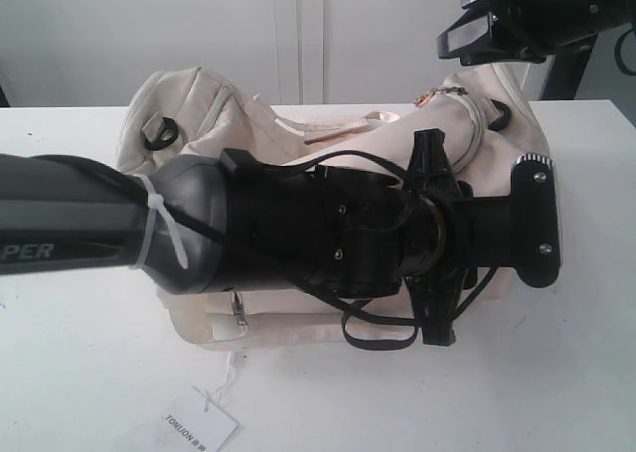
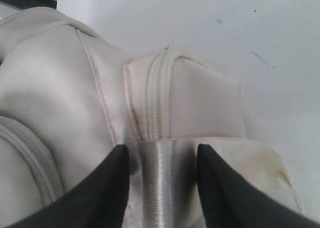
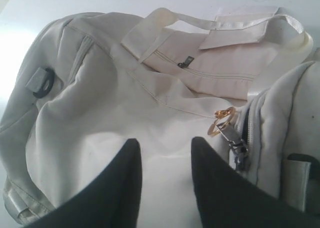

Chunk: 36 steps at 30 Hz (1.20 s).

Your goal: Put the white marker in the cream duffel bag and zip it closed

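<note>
Exterior view: one cream duffel bag (image 1: 209, 109) lies on the white table (image 1: 79, 373). Two black rings show on it, one near each end (image 1: 164, 132) (image 1: 497, 119). Two arms are in sight. The left arm (image 1: 258, 224) stretches across the front of the bag and hides most of it. The right arm (image 1: 537, 15) hangs over the bag's far right end. One paper tag (image 1: 199, 427) lies on the table in front of the bag.

Left wrist view: the left gripper (image 2: 161, 153) has its two black fingers (image 2: 107, 188) on either side of one fold of the bag's fabric. Whether they actually press on it cannot be told. One zipper track (image 2: 155, 97) runs up the fabric just beyond.

Right wrist view: the right gripper (image 3: 165, 148) hovers over the bag's soft top. Its two fingers (image 3: 117, 188) stand apart with nothing between them. Two zipper pulls are visible: the top zipper pull (image 3: 237, 145), with one gold ring (image 3: 222, 123), just beside the fingers, and the back pocket pull (image 3: 185, 62) further off. One black ring (image 3: 42, 82) sits on the bag's end.

The white marker cannot be seen in any view.
</note>
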Available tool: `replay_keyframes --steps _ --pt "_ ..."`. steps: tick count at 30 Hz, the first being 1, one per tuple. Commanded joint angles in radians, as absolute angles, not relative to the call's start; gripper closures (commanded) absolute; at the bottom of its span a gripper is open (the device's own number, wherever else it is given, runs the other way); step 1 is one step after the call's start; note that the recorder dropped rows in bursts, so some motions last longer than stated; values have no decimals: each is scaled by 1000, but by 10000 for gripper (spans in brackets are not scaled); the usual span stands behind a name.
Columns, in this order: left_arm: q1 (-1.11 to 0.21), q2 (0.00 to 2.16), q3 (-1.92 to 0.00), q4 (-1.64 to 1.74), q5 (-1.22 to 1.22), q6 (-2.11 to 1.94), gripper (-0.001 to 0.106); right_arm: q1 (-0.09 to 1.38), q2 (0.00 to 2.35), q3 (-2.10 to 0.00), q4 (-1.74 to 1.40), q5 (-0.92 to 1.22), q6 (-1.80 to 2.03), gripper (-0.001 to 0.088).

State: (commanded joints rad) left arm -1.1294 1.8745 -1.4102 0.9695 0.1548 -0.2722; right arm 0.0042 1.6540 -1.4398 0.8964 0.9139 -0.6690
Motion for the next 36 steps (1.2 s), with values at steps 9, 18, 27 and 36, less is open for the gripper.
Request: replay_keyframes --steps 9,18,27,36 --pt "-1129 1851 -1410 799 163 -272 570 4 1654 -1440 896 947 -669 863" --pt "-1129 1851 -1410 654 217 -272 570 4 1654 -1440 896 967 -669 868" --pt "-1131 1824 -1410 585 216 -272 570 4 1654 -1440 896 978 -665 868" --pt "-1131 1757 -1410 538 242 -272 570 4 1654 -1440 896 984 -651 868"
